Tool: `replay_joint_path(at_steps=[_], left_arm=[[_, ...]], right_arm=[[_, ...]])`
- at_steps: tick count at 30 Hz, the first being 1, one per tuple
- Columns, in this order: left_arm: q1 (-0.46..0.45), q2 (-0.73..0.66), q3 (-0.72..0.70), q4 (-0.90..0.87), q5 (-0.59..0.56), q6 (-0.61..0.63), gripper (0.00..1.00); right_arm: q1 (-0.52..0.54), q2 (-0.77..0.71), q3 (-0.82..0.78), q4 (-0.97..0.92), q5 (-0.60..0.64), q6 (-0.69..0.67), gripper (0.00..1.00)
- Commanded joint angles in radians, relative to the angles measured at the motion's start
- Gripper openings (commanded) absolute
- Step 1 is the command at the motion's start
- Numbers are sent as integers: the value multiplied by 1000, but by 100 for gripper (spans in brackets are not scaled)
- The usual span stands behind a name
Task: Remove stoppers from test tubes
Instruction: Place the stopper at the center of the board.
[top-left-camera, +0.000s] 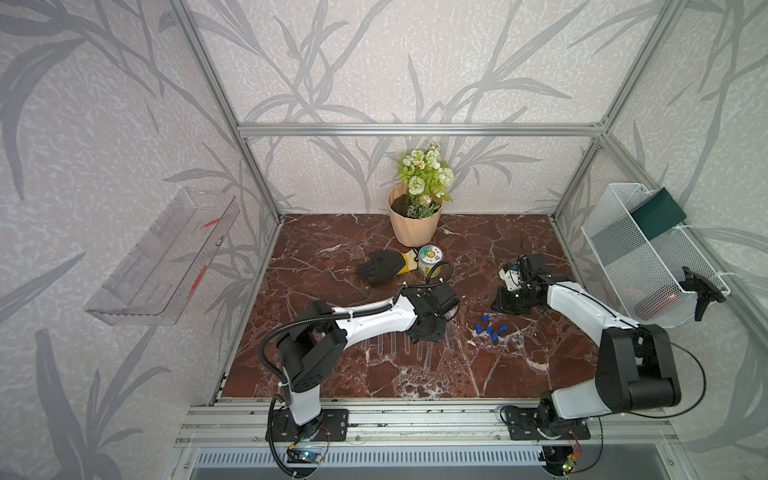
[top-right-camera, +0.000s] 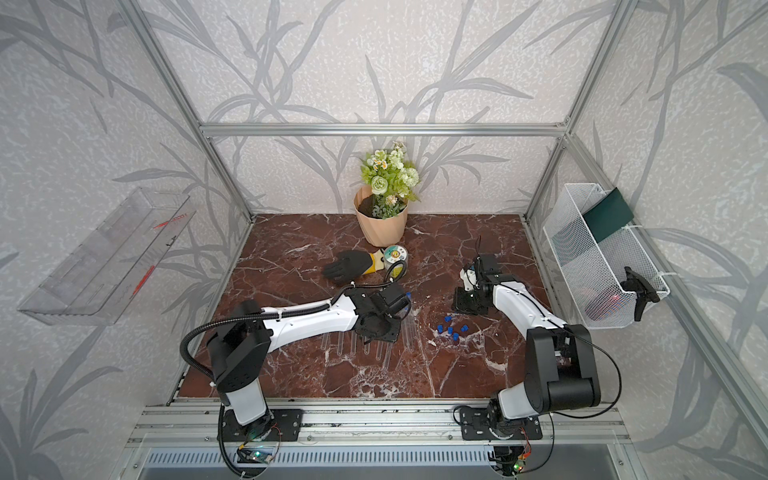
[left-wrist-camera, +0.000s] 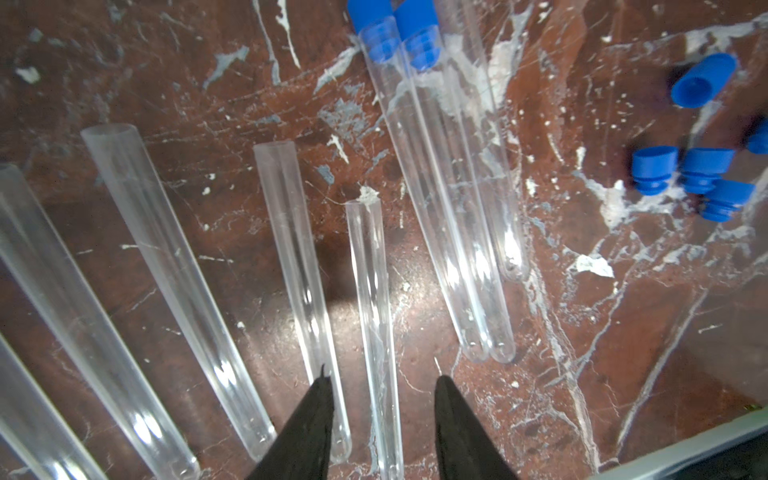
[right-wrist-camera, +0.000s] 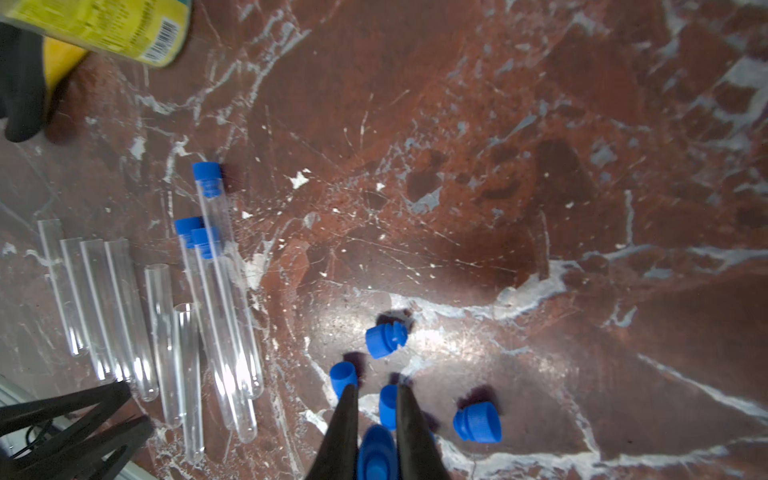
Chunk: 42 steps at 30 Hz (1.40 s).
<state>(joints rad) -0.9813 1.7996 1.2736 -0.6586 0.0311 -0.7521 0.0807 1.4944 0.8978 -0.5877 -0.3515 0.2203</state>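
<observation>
While the left claw (left-wrist-camera: 382, 376) hangs low over the row of test tubes (left-wrist-camera: 174, 291), its jaws stand moderately apart. One uncapped tube (left-wrist-camera: 370, 291) lies on the bench (left-wrist-camera: 582, 374) between the black fingers (left-wrist-camera: 316, 419), pinched by neither. In the right wrist view six tubes lie open-mouthed and roughly side by side. In both top views their rounded ends point toward the front edge of the bench.

Just beside them, on the side nearer the right arm, three capped tubes (right-wrist-camera: 220, 324) lie bunched together. Each has one of the stoppers (right-wrist-camera: 206, 172) seated in its mouth.

The right claw (right-wrist-camera: 376, 386) is closed on a single stopper (right-wrist-camera: 376, 453), which fills the narrow gap between its jaws (only its blue top shows there). Around the claw's tips the loose stoppers (right-wrist-camera: 386, 338) lie scattered on the bench, near one another. Five of them show in the left wrist view. In both top views they lie as a small blue group between the two arms.

Farther back a black glove (top-left-camera: 380, 266) with a yellow cuff lies flat. A round tin (top-left-camera: 430, 257) stands just beside the cuff, and a potted plant (top-left-camera: 413, 220) stands behind them near the back wall.
</observation>
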Motion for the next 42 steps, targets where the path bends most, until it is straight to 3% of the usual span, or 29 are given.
replay_joint_path(at_steps=[1, 10, 19, 32, 42], left_arm=[[-12, -41, -15, -13, -22, 19, 42], [-22, -70, -18, -5, -33, 39, 51], [-26, -82, -19, 14, -34, 43, 59], [-29, -74, -4, 22, -33, 46, 60], [-28, 1, 96, -21, -21, 60, 57]], right_arm=[[-7, 34, -10, -5, 28, -30, 5], [-9, 128, -10, 11, 65, -48, 5], [-9, 163, 0, 15, 81, -48, 12], [-9, 185, 19, -13, 95, -48, 26], [-9, 141, 43, -50, 95, -47, 31]])
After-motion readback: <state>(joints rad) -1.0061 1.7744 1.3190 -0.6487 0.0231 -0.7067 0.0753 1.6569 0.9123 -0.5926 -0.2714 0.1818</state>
